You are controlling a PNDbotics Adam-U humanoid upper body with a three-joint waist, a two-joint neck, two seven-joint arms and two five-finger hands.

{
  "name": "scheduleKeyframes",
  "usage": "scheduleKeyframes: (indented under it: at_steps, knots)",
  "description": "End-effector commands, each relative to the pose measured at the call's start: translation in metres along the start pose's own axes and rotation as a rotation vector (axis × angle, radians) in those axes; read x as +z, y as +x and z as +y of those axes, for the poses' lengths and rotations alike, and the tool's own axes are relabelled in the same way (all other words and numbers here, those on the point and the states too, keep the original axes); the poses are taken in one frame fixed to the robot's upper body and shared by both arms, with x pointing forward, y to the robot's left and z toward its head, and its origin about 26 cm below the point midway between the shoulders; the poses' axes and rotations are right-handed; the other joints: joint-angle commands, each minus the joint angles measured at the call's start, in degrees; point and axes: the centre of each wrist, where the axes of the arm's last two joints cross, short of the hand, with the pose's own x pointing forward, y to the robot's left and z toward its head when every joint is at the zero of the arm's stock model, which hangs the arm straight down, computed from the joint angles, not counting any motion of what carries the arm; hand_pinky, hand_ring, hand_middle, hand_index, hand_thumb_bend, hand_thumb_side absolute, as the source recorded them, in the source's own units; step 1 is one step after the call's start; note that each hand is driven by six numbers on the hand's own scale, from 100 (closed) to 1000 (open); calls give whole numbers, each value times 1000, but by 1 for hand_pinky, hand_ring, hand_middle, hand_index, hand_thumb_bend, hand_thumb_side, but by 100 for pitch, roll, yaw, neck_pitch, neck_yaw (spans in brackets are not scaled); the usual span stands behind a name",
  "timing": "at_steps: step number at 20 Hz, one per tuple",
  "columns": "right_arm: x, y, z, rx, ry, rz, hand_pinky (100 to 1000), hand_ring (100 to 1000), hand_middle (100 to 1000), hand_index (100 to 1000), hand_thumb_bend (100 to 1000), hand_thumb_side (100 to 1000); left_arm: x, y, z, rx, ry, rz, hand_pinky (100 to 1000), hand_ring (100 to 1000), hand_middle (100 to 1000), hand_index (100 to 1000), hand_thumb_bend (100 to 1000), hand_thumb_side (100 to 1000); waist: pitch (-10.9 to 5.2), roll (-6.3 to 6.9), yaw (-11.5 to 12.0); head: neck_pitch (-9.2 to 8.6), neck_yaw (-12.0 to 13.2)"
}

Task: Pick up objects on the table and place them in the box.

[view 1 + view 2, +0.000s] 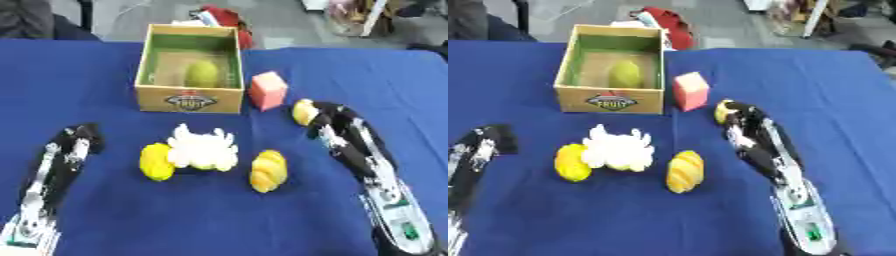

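Observation:
An open cardboard box stands at the back centre with a green-yellow fruit inside. My right hand is to the right of the box, its fingers above the cloth, not holding the small yellow fruit seen at their tips. A pink cube stands between that hand and the box. In front of the box lie a white ruffled object, a yellow fruit touching its left side, and an orange-yellow ridged piece to its right. My left hand rests open at the lower left.
A blue cloth covers the whole table. Beyond the far edge, behind the box, lies a red object on the grey floor. My right forearm stretches along the table's right side.

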Motion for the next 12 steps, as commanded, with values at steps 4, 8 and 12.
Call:
scheduleKeyframes:
  at_steps: [4,8,12]
  knots:
    - [-17,15,-28,120,24,-53,532,508,524,785,100,459,-3,7,2,-5,2,-25,654,617,582,742,100,723,-195,86,14,-38,-51]
    - [-31,23,-50,215,44,-73,537,511,529,796,100,426,-2,6,2,-6,0,-23,654,617,582,742,100,723,-212,86,-3,-32,-72]
    - [-46,29,-74,347,108,-70,561,537,554,828,100,397,-1,5,2,-7,-4,-17,654,617,582,742,100,723,-247,80,-7,22,-123]
